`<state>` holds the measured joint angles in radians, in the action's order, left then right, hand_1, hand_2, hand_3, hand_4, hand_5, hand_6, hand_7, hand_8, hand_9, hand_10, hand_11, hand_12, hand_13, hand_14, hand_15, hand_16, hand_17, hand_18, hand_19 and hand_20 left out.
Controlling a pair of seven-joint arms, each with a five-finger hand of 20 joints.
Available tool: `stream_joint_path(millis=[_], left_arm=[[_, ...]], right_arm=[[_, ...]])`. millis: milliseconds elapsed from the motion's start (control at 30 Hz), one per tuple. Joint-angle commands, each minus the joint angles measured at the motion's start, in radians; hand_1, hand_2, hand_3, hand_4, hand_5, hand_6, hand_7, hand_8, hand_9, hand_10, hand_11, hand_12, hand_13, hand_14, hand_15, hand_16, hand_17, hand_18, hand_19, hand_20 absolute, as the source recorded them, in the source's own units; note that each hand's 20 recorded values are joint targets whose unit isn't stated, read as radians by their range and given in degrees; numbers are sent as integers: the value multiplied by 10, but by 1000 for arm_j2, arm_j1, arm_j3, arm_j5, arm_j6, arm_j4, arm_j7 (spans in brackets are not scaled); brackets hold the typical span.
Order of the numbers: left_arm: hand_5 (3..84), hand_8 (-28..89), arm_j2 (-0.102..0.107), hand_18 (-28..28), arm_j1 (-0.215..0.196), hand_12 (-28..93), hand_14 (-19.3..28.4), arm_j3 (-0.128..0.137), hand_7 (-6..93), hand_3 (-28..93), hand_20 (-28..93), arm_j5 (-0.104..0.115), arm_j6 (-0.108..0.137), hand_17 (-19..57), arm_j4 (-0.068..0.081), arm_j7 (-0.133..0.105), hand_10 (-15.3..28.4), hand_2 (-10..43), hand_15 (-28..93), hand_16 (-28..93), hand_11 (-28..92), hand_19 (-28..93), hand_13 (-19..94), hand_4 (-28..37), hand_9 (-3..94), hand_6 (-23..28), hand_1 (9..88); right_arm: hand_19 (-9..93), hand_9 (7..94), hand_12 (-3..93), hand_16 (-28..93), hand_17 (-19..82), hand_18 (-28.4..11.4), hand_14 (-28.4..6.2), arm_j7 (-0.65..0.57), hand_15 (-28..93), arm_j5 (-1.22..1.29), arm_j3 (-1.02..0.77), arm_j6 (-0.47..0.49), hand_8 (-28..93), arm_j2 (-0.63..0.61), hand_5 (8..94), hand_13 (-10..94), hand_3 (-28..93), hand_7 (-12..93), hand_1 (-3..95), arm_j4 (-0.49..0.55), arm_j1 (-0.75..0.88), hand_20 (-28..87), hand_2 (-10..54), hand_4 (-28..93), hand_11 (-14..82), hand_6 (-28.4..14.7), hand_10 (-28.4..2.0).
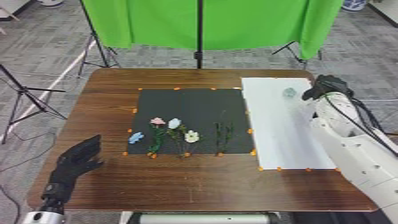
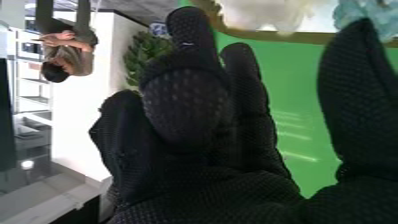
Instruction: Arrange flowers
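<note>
In the head view, my left hand is over the table's left side, fingers extended, away from the flowers. My right hand is at the white sheet's far right edge, beside a small clear vase and apart from it. A blue flower, a pink flower, a white flower and a cream flower lie with green stems on the black mat. The right wrist view has my right hand partly closed and empty, its thumb apart from the loosely bent fingers.
The black mat and the white sheet lie side by side on the brown table, with orange markers along their edges. Behind the table are a green cloth and black stands.
</note>
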<state>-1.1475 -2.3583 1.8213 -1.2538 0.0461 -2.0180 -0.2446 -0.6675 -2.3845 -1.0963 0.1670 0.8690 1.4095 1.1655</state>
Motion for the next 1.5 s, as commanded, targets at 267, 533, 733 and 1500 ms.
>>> stream_joint_path(millis=[267,533,733,1500], left_arm=[[377,-69,-11,101,-10,136,138,-4,135,650,211,-9,-16,99,3,19,103,-95,95,32,169,31,310,-41,338,32,421],[379,-68,-5,101,-9,136,138,1,133,645,208,-10,-26,96,2,24,104,-95,95,32,169,30,311,-44,340,32,421],[380,-68,-1,102,-17,136,139,16,133,647,207,-10,-29,95,-5,23,104,-95,97,33,169,30,311,-45,341,32,418],[389,-68,-10,101,28,135,142,23,136,644,206,-38,-26,94,-14,26,109,-95,104,32,179,31,315,-66,353,35,407]], right_arm=[[932,836,353,363,617,-154,-17,48,618,50,31,-200,-35,34,662,895,621,202,521,-49,69,616,-95,-203,126,35,-94],[932,918,427,368,635,-151,-13,8,645,25,-43,-303,46,4,799,904,584,244,623,82,142,640,-95,-213,96,20,-77],[932,921,433,369,637,-151,-11,38,643,53,-133,-363,53,40,804,907,588,242,625,332,226,641,-95,-208,96,13,-80],[932,915,438,376,638,-147,-8,155,638,195,72,-188,70,298,805,903,565,225,632,439,191,639,-95,-178,96,1,-83]])
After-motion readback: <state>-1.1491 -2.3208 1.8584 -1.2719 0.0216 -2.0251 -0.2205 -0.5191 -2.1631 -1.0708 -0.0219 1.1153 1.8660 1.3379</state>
